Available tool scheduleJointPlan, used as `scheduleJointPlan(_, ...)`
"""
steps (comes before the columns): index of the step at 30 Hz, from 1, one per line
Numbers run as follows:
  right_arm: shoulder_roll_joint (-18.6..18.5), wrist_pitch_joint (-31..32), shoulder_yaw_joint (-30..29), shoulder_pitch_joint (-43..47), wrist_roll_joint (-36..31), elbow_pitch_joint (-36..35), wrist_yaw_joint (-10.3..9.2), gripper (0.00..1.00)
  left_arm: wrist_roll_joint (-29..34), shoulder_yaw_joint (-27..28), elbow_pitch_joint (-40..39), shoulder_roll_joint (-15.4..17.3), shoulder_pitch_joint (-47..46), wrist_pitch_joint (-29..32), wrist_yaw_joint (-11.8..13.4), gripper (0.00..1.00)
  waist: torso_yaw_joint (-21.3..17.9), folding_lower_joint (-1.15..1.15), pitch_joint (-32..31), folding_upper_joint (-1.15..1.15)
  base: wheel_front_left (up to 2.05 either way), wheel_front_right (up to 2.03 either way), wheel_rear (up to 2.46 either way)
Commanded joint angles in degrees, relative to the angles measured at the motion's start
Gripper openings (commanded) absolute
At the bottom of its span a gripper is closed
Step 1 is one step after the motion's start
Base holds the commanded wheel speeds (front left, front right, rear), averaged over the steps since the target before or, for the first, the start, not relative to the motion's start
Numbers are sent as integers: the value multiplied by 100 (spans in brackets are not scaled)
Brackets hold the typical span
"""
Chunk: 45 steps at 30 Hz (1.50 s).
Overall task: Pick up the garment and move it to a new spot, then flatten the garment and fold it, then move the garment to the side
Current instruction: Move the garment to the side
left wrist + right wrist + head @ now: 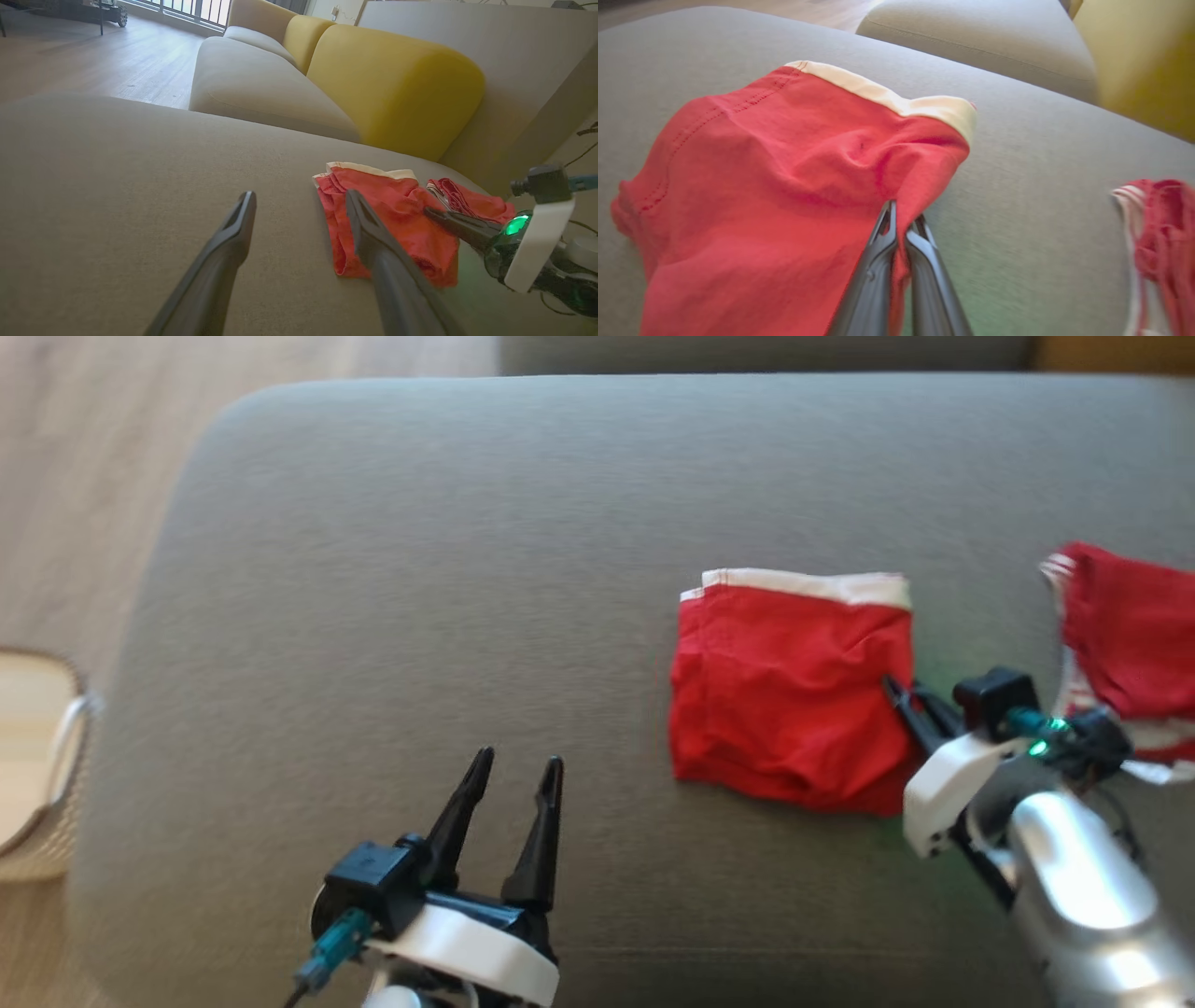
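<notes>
Folded red garment (789,695), white waistband along its far edge, lies in a rough square on the grey cushion (420,569), right of centre. My right pincer (903,221) is clamped on the garment's right-hand edge, with a ridge of red cloth pinched between the two fingers and puckered there. My left pincer (518,765) is spread wide, holding nothing, by bare cushion well to the left of the garment. A second garment (1130,644), red with white trim, sits crumpled at the cushion's right, apart from the first. Pale basket (65,728) on the floor past the cushion's left end. Yellow backrest (397,84) beyond.
</notes>
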Motion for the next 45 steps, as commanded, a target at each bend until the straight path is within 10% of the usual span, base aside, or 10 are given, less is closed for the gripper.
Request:
scheduleJointPlan(1, -127, 51, 124, -252, -53, -281, -2, 0, 64, 117, -197, -14, -315, -70, -43, 100, -420, 0, 120, 0, 0, 0, 0)
scheduleJointPlan(18, -2139, 1222, 619, -1353, 387, -2118, -2, 0, 794, -176, 42, -14, -1758, -70, -644, 100, -2233, 0, 1445, 0, 0, 0, 0)
scheduleJointPlan(29, -2145, 809, 32, -1854, 223, -1478, -2, 0, 1152, 99, 119, -14, -2027, -70, -840, 100, -2736, 0, 2044, 0, 0, 0, 0)
scheduleJointPlan(30, -2047, 722, -27, -1923, 150, -1336, -2, 4, 1180, 146, 122, -14, -2011, -70, -862, 100, -2776, 0, 2091, 0, 0, 0, 0)
scheduleJointPlan(31, -2000, 676, -74, -1946, 109, -1262, -2, 65, 1186, 163, 121, -14, -2002, -70, -872, 100, -2783, 0, 2104, 0, 0, 0, 0)
scheduleJointPlan(32, -1948, 638, -119, -1960, 76, -1188, -2, 100, 1186, 181, 119, -14, -1995, -70, -881, 100, -2783, 0, 2117, 0, 0, 0, 0)
scheduleJointPlan(45, -1549, 205, -388, -1927, -172, -923, -2, 100, 829, 300, 36, -14, -1738, -70, -747, 100, -2443, 0, 1631, 0, 0, 0, 0)
